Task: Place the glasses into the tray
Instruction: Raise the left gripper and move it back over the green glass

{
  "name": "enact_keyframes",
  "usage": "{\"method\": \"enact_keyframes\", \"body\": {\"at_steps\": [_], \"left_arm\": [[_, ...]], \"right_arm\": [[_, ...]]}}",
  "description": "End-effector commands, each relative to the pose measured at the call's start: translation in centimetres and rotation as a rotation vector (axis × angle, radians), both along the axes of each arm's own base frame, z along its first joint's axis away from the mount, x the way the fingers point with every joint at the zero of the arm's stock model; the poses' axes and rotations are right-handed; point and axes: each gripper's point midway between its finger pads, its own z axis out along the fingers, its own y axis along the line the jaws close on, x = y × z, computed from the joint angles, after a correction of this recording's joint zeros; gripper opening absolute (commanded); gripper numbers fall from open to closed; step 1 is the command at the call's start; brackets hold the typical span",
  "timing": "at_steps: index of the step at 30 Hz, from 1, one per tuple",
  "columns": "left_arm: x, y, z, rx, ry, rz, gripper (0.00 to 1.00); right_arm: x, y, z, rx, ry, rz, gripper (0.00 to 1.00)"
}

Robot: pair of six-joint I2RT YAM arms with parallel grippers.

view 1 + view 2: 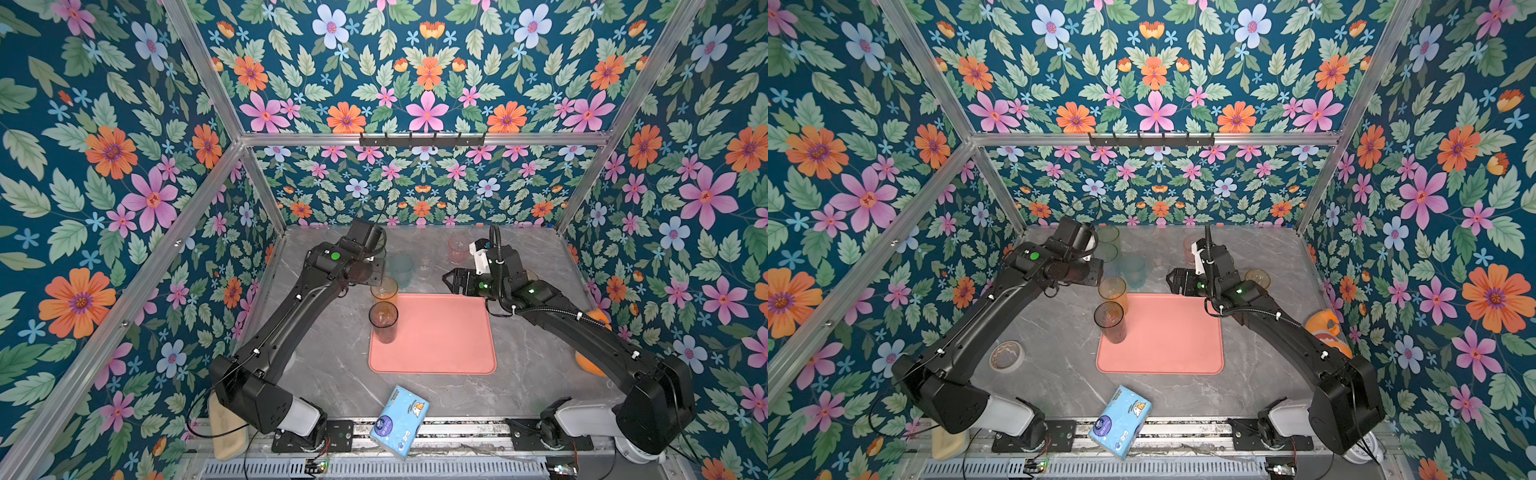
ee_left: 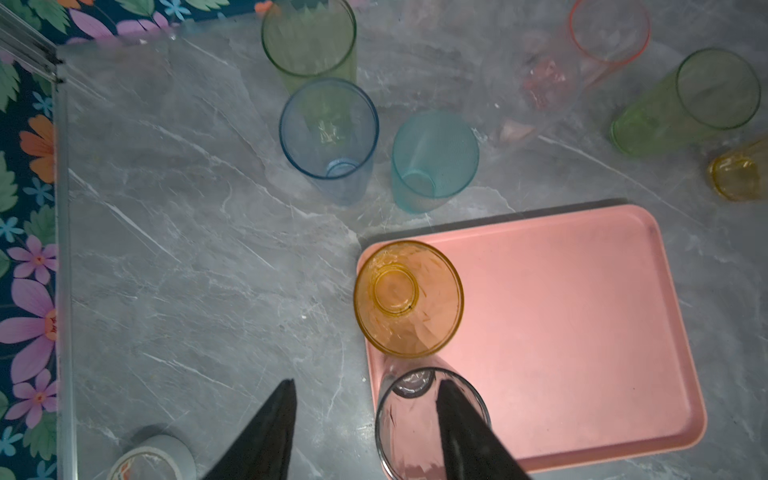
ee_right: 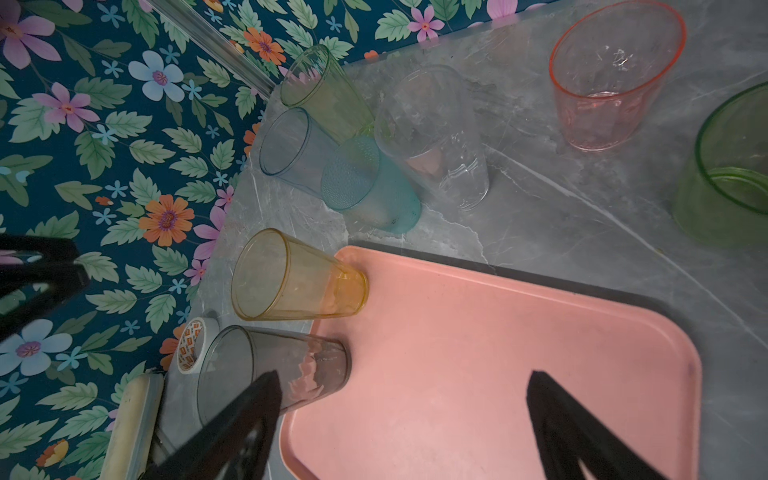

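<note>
i see the tray [image 1: 440, 345] mid-desk [image 1: 332, 374]. most of it is bare pink, open from the middle across to the right rim. two glasses stand upright just inside its left rim: the amber glass [image 2: 407, 299] in the far corner and the grey glass [image 2: 411, 419] just beside it on the near side. my left hand [image 2: 365, 384] is released and spread above the grey glass, gripping nothing. my right hand [image 3: 403, 374] is spread wide and empty over the tray's far edge.

behind the tray, the olive glass [image 2: 309, 37], blue glass [image 2: 328, 129] and teal glass [image 2: 434, 153] crowd the desk's far-left corner. the clear glass [image 3: 432, 133], pink glass [image 2: 609, 37], green glass [image 2: 706, 108] and yellow glass [image 2: 735, 174] stand further right. a tape roll [image 1: 1007, 355] sits left of the tray, and a tissue pack [image 1: 399, 419] lies at the near edge.
</note>
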Motion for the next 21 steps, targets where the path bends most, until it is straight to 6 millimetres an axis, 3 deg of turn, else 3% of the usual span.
{"method": "enact_keyframes", "body": {"at_steps": [1, 11, 21], "left_arm": [[1.5, 1.0, 1.4, -0.018, -0.031, 0.023, 0.58], [8.0, 4.8, 5.0, -0.169, -0.168, 0.189, 0.61], [13.1, 7.4, 5.2, -0.225, -0.230, 0.287, 0.67]], "right_arm": [[0.0, -0.4, 0.4, -0.011, -0.009, -0.009, 0.94], [-0.4, -1.1, 0.9, -0.026, -0.020, -0.019, 0.94], [-0.8, -1.6, 1.1, -0.030, -0.026, -0.023, 0.94]]}}
